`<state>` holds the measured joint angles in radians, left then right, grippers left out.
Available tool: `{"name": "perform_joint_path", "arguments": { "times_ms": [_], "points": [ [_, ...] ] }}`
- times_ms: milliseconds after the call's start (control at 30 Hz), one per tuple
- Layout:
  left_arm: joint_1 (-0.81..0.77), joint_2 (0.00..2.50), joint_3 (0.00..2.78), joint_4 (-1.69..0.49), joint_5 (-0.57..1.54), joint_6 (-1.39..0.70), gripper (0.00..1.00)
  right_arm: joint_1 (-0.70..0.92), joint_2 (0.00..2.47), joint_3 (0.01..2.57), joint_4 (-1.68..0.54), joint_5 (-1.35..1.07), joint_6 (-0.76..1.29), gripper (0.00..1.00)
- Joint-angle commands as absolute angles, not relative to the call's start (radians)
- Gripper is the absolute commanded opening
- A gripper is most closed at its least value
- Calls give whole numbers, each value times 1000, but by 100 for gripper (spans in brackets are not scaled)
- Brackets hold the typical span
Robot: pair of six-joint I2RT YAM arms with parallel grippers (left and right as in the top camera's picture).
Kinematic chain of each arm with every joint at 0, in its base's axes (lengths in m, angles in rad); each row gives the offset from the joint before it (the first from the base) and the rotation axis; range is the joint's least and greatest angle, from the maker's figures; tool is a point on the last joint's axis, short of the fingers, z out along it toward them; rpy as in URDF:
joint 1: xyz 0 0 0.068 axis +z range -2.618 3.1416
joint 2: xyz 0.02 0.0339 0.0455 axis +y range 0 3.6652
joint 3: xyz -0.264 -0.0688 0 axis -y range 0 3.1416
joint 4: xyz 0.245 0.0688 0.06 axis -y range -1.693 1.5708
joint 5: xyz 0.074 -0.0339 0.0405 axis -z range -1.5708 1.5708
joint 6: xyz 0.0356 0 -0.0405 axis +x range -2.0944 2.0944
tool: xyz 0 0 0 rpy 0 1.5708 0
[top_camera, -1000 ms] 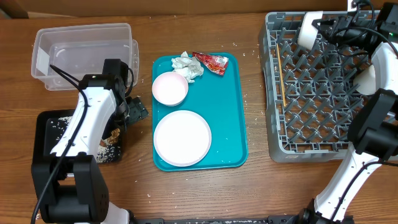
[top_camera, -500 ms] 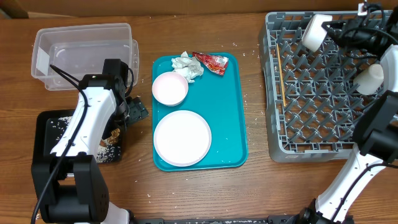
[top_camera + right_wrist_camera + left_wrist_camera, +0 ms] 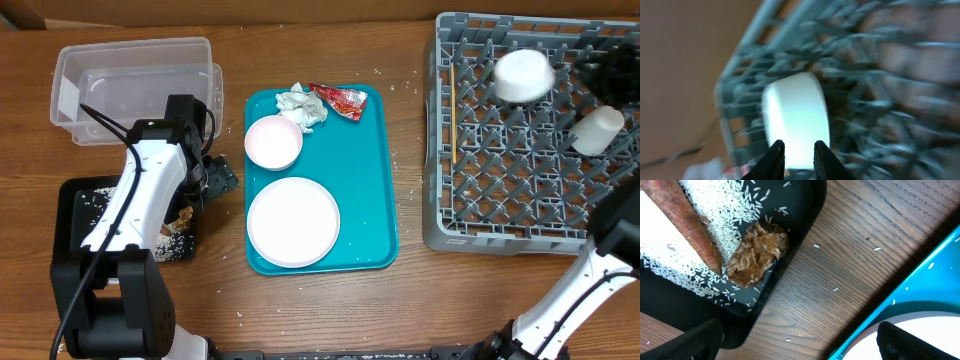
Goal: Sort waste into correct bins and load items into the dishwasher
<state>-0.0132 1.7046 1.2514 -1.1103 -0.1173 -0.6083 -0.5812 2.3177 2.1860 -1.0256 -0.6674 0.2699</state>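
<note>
1. At the far end of the dish rack (image 3: pixel 480 215): white bowl (image 3: pixel 525 75) among the pegs, just beyond the right gripper (image 3: pixel 799 152). Fingers barely apart, view smeared; cannot tell whether gripping or let go.
2. Could topple if left crooked on the pegs, perhaps bumping the cup (image 3: pixel 598 130) nearby.
3. Left gripper (image 3: pixel 800 342) spread wide, holding nothing, above the black tray (image 3: pixel 812 220) rim.
4. Wooden table (image 3: pixel 400 310) flecked with rice; teal tray (image 3: pixel 370 180) carrying plate (image 3: pixel 293 222), napkin (image 3: pixel 303 107), wrapper (image 3: pixel 340 100).
</note>
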Motion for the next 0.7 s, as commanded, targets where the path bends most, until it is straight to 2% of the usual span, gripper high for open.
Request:
{"name": "perform_joint_path", "arguments": {
  "times_ms": [0,300,433,500,567,667],
  "points": [
    [-12,1715,1252,-1110,-131,-628,100,-567,2263,2253,-1072,-459,268,26],
    [-12,1715,1252,-1110,-131,-628,100,-524,2155,2285,-1140,-445,315,28],
    [-12,1715,1252,-1110,-131,-628,100,-441,2109,2285,-1185,-445,304,35],
    [-12,1715,1252,-1110,-131,-628,100,-381,2100,2285,-1214,-445,279,44],
    [-12,1715,1252,-1110,-131,-628,99,-311,2100,2284,-1241,-445,255,62],
    [-12,1715,1252,-1110,-131,-628,100,-196,2103,2263,-1261,-399,207,75]
  ]
}}
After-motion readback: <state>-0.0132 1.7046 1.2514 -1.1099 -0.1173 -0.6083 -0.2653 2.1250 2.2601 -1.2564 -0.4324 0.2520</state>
